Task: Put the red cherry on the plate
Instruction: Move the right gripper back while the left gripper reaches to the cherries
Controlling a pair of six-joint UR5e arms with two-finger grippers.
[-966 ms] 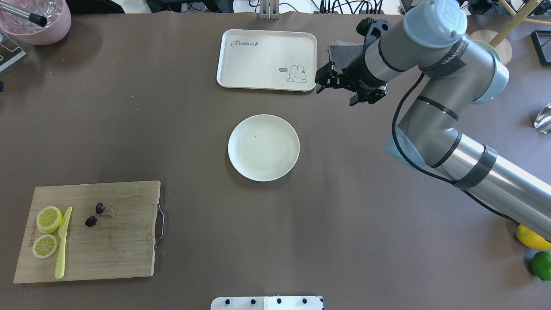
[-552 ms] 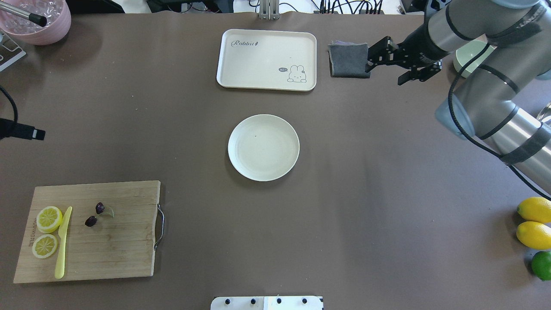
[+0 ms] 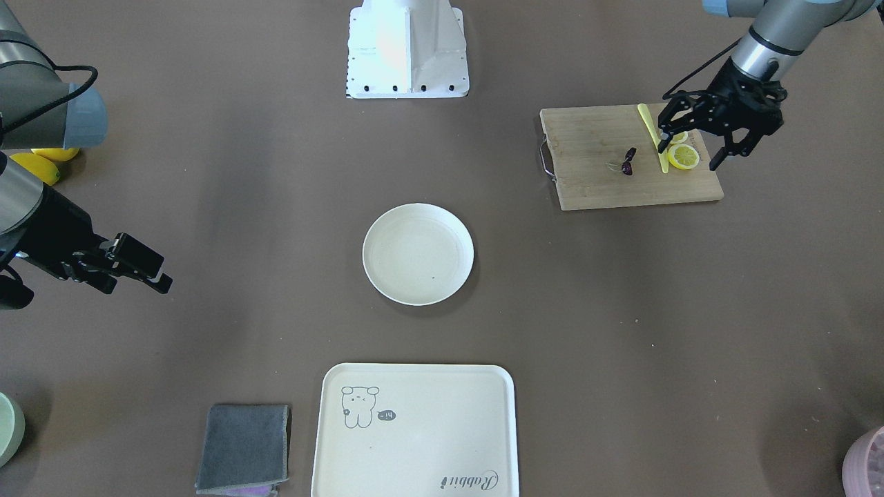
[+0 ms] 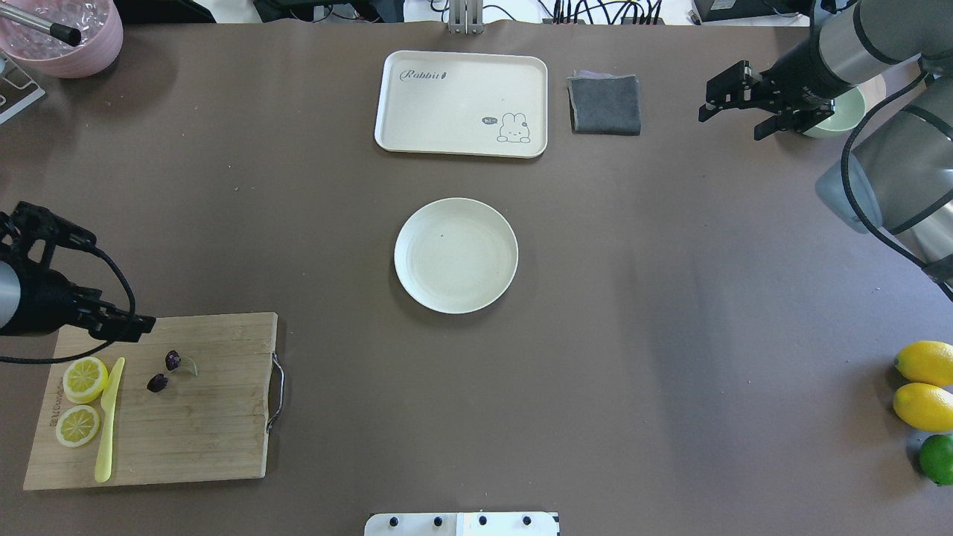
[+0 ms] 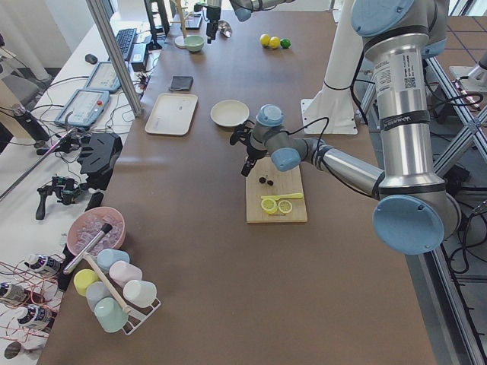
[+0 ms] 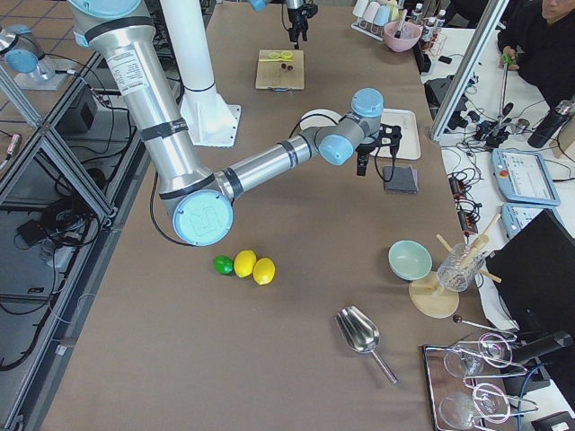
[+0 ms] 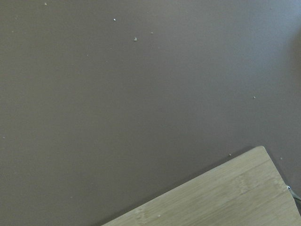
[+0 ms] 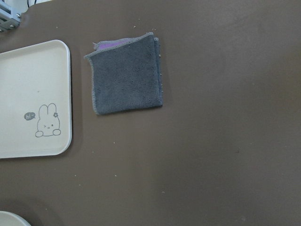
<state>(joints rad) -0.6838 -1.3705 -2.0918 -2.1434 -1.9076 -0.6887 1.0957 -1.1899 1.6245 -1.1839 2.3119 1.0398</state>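
Note:
The red cherry [image 4: 165, 371] is a small dark pair with pale stems. It lies on a wooden cutting board [image 4: 193, 424] at the near left and also shows in the front view as the cherry [image 3: 628, 161]. The round cream plate [image 4: 456, 254] sits empty at the table's middle. My left gripper [image 4: 123, 284] hangs open above the board's left end by the lemon slices, a little left of the cherry, holding nothing. My right gripper [image 4: 731, 126] is open and empty at the far right, past the grey cloth. The left wrist view shows only a board corner [image 7: 225, 197].
Two lemon slices [image 4: 85, 378] and a yellow knife [image 4: 109, 420] share the board. A cream tray [image 4: 461, 103] and a grey cloth [image 4: 604, 104] lie at the back. A pale green dish [image 4: 841, 115] is behind the right gripper. Lemons and a lime [image 4: 935, 450] sit at the right edge.
My right arm has swung from beside the tray out to the far right. My left gripper has come in from the left edge and moved down over the board's end.

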